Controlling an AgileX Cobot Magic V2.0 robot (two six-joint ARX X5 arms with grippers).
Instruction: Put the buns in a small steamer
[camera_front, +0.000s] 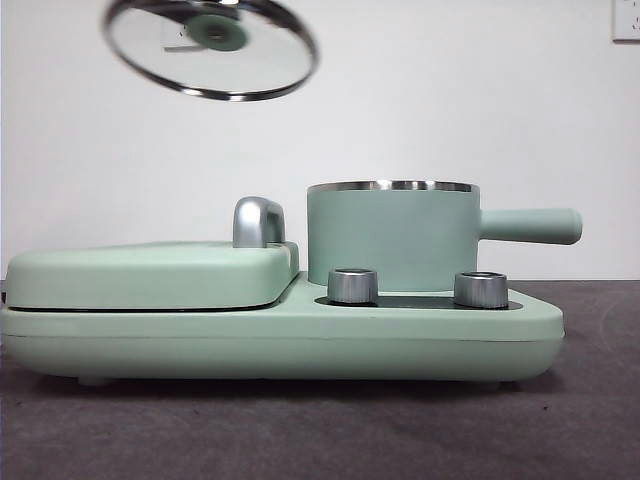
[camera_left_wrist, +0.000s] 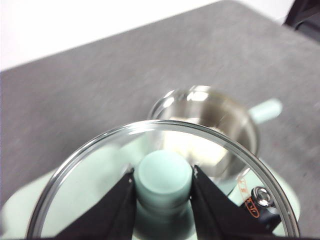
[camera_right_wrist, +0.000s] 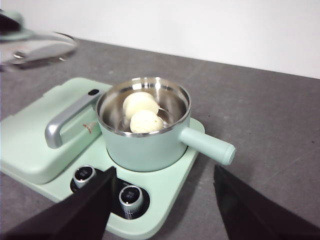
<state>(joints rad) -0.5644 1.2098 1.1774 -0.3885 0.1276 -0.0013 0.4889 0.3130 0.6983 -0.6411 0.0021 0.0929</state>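
The small steamer (camera_front: 392, 235) stands open on the right of a mint-green cooker base (camera_front: 300, 340), with its handle pointing right. In the right wrist view, two cream-white buns (camera_right_wrist: 139, 104) (camera_right_wrist: 146, 121) lie side by side inside the steamer (camera_right_wrist: 145, 145). My left gripper (camera_left_wrist: 164, 187) is shut on the green knob of the glass lid (camera_left_wrist: 90, 200). It holds the lid (camera_front: 210, 50) tilted, high above the cooker's left side and clear of the pot (camera_left_wrist: 210, 110). My right gripper (camera_right_wrist: 165, 170) is open and empty, above the cooker's front.
A flat green lidded griddle (camera_front: 150, 275) with a chrome handle (camera_front: 258, 220) fills the base's left half. Two steel dials (camera_front: 352, 285) (camera_front: 480, 288) sit on the base in front of the pot. The dark grey table (camera_front: 590, 400) surrounds the cooker.
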